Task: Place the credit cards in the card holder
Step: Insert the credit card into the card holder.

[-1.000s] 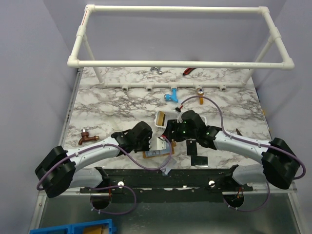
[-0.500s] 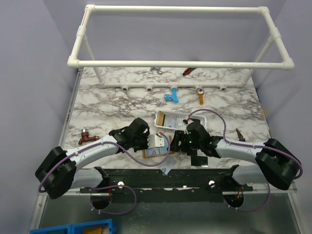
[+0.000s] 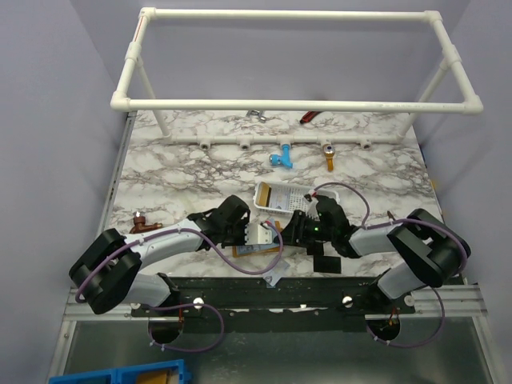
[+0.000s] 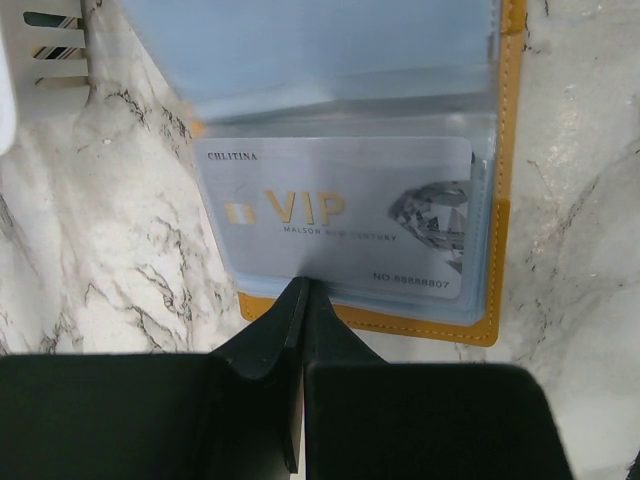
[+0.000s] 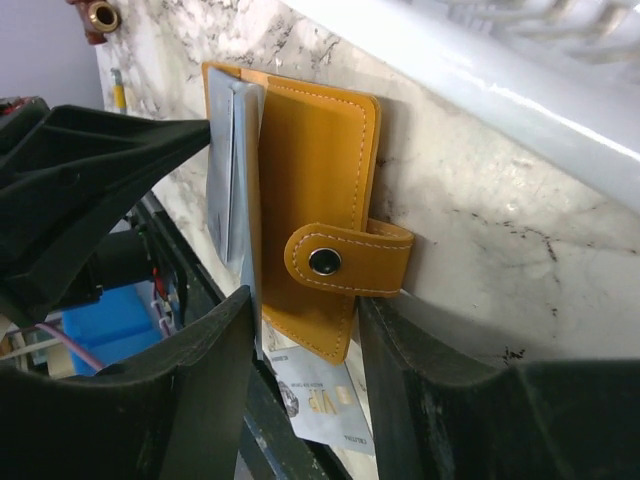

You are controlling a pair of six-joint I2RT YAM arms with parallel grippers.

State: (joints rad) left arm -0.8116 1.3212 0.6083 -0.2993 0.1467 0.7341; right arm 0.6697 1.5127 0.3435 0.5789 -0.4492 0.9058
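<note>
The card holder (image 4: 495,250) lay open on the tabletop (image 4: 90,260). A silvery-white card (image 4: 340,215) sat inside one of its clear sleeves (image 4: 330,60), directly in front of the left pincer (image 4: 303,300). The fingers of that pincer were pressed together, with the tip at the near edge of the sleeve. The right pincer (image 5: 305,315) stood with its jaws apart, one on each side of the orange cover and its snap tab. Whether they already pinched the cover was not clear. A white basket (image 5: 480,60) stood just beyond the right pincer, and a black card (image 3: 326,262) lay near it on the side of the arm bases.

The step seemed to be steadying the holder for the next card. To do it well, the right pincer should grip only the cover, not the sleeves. The left tip should press lightly, so that the holder does not slide on the smooth marble. A free sleeve should be opened before the black card is brought in, and the card should enter parallel to the sleeve mouth.
</note>
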